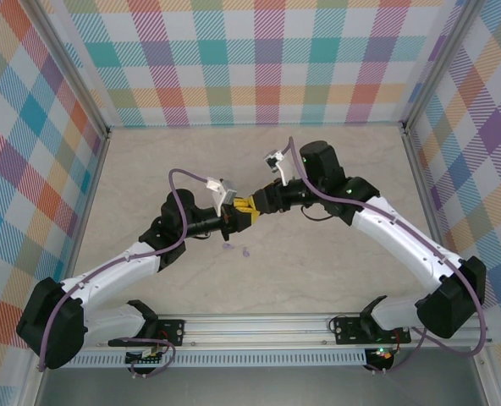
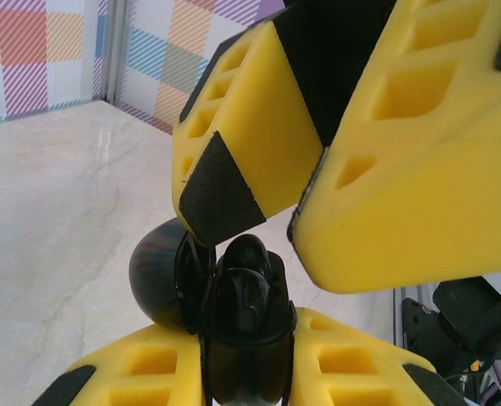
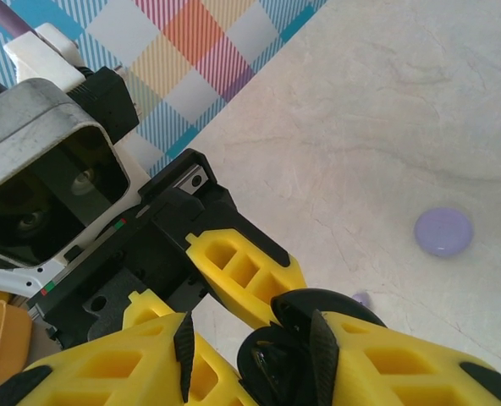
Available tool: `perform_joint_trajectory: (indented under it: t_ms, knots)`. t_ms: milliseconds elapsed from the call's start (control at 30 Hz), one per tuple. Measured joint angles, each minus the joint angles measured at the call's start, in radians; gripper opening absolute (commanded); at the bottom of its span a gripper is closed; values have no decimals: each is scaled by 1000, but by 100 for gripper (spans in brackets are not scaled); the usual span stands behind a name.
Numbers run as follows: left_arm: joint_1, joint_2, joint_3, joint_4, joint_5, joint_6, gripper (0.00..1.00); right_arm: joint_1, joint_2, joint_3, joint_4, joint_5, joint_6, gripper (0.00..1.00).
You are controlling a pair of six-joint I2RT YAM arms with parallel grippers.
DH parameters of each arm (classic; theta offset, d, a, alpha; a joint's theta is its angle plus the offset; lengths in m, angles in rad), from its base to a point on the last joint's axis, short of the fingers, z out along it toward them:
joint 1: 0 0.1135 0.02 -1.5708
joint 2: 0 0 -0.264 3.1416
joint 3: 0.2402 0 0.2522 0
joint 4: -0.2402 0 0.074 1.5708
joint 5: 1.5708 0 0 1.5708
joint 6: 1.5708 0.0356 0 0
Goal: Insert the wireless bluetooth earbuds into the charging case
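My left gripper (image 1: 240, 215) (image 2: 244, 338) is shut on the base of a glossy black charging case (image 2: 246, 355), held up off the table. Its lid (image 2: 159, 272) hangs open to the left. Two black earbuds (image 2: 249, 283) sit inside the case, one above the other. My right gripper (image 1: 256, 204) (image 3: 250, 338) meets it from the other side with its yellow fingers (image 2: 259, 127) apart around the case's top (image 3: 289, 359); one pad rests by the lid hinge. A tiny lavender earbud (image 3: 362, 299) (image 1: 227, 247) lies on the table below.
A round lavender case (image 3: 443, 231) (image 1: 246, 252) lies on the pale marble table (image 1: 344, 158) behind the two grippers. Checked walls (image 1: 259, 59) close in the back and sides. A metal rail (image 1: 259, 326) runs along the near edge.
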Motion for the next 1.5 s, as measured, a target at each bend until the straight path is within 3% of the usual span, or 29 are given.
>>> perform_joint_trajectory:
  t_ms: [333, 700, 833, 1033, 1167, 1500]
  knots:
    - [0, -3, 0, -18, -6, 0, 6, 13, 3, 6, -8, 28, 0, 46]
    - [0, -35, 0, -29, -37, 0, 5, 7, -76, -18, -1, 273, 30, 49]
    - [0, -37, 0, -29, -45, -2, 4, -27, -79, -32, -8, 297, 42, 49]
    - [0, -37, 0, -21, -31, -12, 4, -109, -79, -73, -11, 268, 61, 48]
    - [0, -37, 0, 10, -8, -24, 5, -154, -78, -97, -8, 214, 72, 41]
    - [0, -14, 1, 103, 57, -61, 7, -183, -34, -130, 31, 59, 82, 31]
